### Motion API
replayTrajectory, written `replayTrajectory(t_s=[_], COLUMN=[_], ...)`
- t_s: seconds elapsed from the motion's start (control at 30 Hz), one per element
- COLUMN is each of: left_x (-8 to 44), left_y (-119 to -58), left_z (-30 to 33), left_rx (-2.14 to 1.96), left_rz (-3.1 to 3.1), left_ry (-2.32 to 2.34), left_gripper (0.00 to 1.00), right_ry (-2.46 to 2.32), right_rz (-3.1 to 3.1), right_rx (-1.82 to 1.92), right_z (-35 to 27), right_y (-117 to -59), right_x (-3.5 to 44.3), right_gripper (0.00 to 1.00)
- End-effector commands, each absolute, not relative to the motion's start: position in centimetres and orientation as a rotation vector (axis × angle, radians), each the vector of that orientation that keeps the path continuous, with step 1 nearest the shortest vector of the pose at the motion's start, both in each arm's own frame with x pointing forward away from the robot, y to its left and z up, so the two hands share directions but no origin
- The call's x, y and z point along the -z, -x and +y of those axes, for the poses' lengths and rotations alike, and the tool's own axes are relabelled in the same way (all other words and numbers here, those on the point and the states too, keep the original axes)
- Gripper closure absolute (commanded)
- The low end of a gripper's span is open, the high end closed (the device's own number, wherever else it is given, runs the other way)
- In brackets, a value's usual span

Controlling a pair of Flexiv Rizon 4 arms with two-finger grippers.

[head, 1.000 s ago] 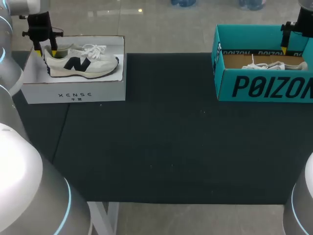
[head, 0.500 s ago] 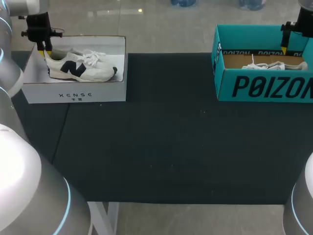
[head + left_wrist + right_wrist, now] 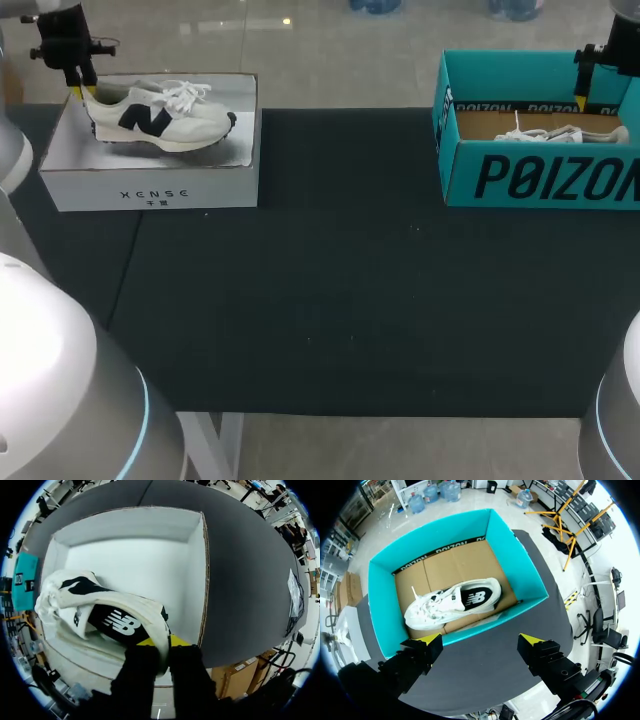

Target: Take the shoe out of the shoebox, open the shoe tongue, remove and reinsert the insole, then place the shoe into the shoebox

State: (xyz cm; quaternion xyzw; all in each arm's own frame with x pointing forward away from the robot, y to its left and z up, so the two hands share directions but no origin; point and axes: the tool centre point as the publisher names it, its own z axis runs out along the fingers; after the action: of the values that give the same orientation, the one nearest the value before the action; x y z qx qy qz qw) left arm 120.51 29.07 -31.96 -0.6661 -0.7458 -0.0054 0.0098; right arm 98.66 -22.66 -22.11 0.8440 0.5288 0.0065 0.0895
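Pinching the heel collar of the sneaker [image 3: 160, 118], the left gripper [image 3: 78, 92] has both yellow tips pressed on the fabric, one inside and one outside. Sneaker hangs over the white shoebox [image 3: 150, 185], apparently off its floor, toe pointing toward the middle of the desk [image 3: 340, 280].

Judgement: removal step underway; tongue, insole and return not yet done.

Right gripper [image 3: 582, 100] hovers spread above the teal shoebox [image 3: 540, 180], clear of the second shoe [image 3: 452, 602] inside.
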Motion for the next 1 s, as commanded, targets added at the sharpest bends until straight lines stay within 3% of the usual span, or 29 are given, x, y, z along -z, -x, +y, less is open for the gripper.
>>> replayTrajectory(t_s=[0.03, 0.57, 1.0], left_x=[26.5, 12.8, 9.7], left_y=[-117.2, -115.3, -115.0], left_z=[28.3, 26.2, 25.6], left_rx=[0.089, 0.375, 0.451], left_rz=[-2.347, -2.464, -2.521], left_ry=[2.129, 2.144, 2.125], left_gripper=[1.0, 1.0, 1.0], right_ry=[-2.509, -2.509, -2.509], right_rz=[1.572, 1.572, 1.572], right_rx=[-0.022, -0.022, -0.022], right_z=[-22.7, -22.7, -22.7], right_y=[-98.6, -98.6, -98.6], right_x=[22.1, 22.1, 22.1], right_gripper=[0.0, 0.0, 0.0])
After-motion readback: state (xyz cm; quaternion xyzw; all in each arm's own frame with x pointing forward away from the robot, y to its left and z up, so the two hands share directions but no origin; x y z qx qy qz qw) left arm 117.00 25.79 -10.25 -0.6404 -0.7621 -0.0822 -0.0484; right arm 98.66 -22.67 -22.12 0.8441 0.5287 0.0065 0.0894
